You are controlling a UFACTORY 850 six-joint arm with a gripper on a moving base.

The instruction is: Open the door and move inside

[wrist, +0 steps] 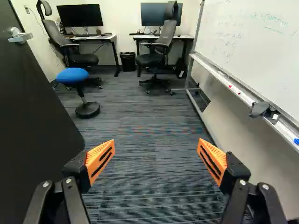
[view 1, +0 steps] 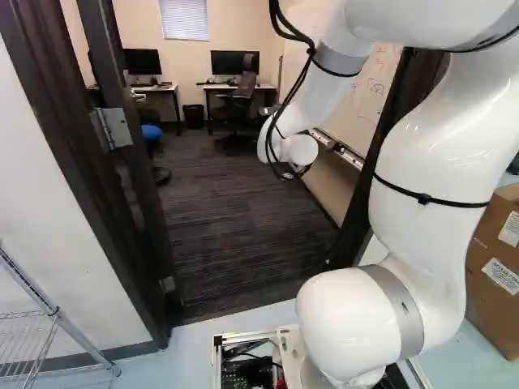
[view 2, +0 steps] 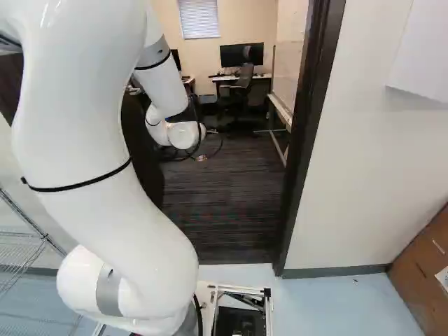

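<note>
The dark door (view 1: 134,130) stands swung inward on its hinge (view 1: 113,128) at the left of the left base view; the doorway is open. In the wrist view the door (wrist: 32,121) rises beside the gripper, with its silver lever handle (wrist: 19,35) farther ahead. My gripper (view 2: 201,158) is inside the doorway, mostly hidden behind the wrist in the right base view. In the wrist view the gripper (wrist: 156,159) is open, its orange pads wide apart with nothing between them, above the dark carpet (wrist: 149,121). It touches neither door nor handle.
The right door jamb (view 2: 304,147) stands beside the arm. Inside are a whiteboard (wrist: 252,42) on a wheeled stand, a blue stool (wrist: 72,75), office chairs (wrist: 156,51), desks with monitors and a bin (wrist: 127,61). Outside stand a wire rack (view 1: 49,332) and a cardboard box (view 1: 495,275).
</note>
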